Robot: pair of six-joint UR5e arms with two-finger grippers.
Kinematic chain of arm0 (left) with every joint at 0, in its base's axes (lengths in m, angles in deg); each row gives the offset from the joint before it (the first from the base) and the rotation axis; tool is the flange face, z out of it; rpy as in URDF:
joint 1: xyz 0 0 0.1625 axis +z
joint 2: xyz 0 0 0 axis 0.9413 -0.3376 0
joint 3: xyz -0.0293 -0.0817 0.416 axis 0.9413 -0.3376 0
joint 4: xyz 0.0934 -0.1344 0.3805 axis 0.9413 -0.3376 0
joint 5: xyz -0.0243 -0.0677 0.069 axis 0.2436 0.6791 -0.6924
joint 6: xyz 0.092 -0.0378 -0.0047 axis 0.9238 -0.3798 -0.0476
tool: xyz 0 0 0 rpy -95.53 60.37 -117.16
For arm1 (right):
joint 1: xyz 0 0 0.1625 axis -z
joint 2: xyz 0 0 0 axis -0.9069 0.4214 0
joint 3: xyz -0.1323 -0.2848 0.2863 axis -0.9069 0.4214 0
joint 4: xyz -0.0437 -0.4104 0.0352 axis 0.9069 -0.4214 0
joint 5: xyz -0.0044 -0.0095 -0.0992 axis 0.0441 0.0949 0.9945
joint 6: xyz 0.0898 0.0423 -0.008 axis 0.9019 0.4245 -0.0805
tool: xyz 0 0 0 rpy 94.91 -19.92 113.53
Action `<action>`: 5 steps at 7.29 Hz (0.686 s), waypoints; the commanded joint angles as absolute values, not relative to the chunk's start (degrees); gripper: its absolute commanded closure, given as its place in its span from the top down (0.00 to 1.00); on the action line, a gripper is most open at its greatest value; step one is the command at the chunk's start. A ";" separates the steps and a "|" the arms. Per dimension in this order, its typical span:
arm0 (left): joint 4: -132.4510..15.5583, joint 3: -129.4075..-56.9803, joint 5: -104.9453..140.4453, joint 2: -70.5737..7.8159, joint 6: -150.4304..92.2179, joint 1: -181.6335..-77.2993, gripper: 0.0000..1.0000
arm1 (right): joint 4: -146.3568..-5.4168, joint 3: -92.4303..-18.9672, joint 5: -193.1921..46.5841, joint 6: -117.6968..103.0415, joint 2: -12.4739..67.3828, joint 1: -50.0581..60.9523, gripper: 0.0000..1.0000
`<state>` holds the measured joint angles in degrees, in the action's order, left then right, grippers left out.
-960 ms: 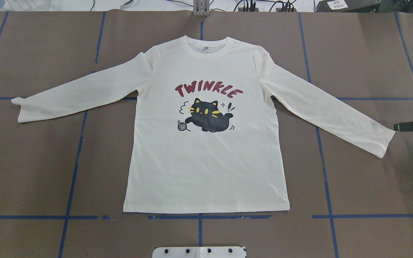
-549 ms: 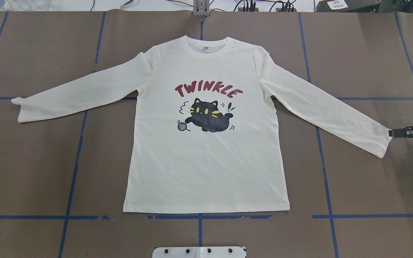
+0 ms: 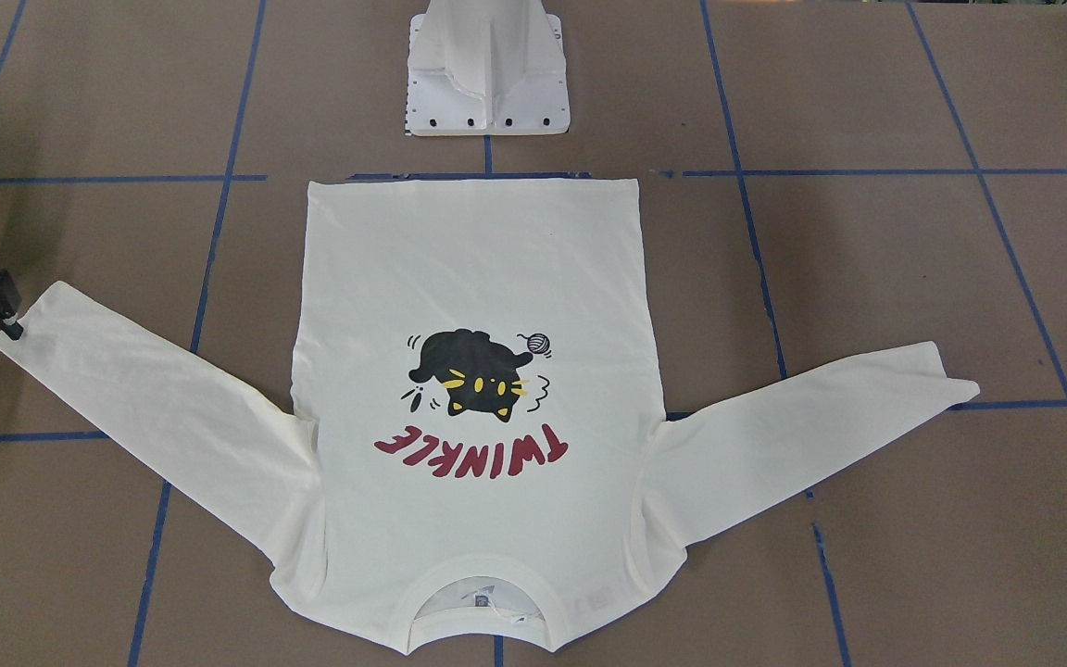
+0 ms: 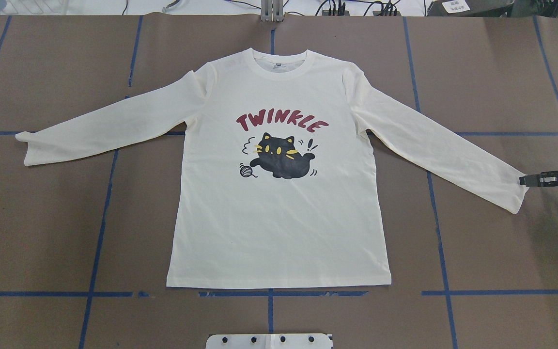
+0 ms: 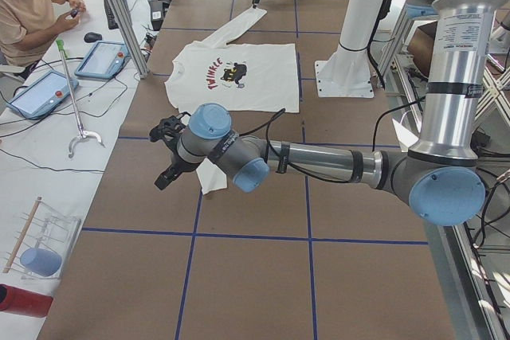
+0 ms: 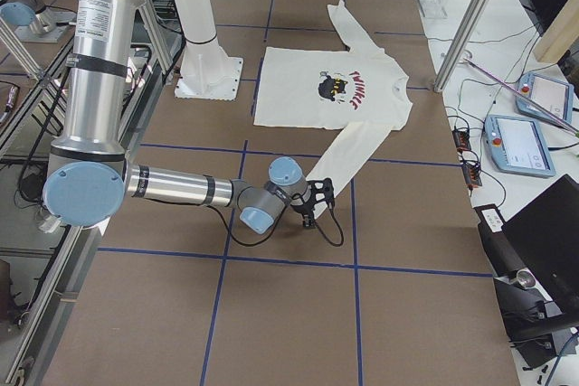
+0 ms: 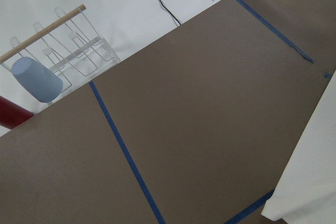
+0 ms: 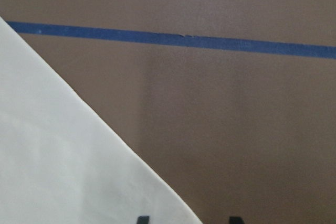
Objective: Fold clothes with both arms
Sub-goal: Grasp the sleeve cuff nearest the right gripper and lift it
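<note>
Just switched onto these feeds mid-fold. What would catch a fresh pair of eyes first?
The cream T-shirt stands out first, spread flat and face up in the middle of the brown table, with its black cat print under red TWINKLE lettering. Next is the right tool, closing, right at the cuff of the sleeve on the robot's right. The left tool is high above the table.

Overhead and front-facing views face each other, sharing the T-shirt (image 4: 279, 218); the right wrist camera hovers close over the table (image 7: 199, 119), the left one high above it.
</note>
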<state>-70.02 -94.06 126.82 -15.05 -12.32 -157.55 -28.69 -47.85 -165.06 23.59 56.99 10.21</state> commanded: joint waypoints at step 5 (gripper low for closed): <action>-70.49 -94.07 126.82 -14.69 -12.35 -157.55 1.00 | -33.99 -54.95 -165.68 24.16 56.00 10.06 0.00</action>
<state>-70.48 -94.07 126.82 -14.69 -12.29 -157.55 -30.46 -51.15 -165.46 24.16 56.05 10.19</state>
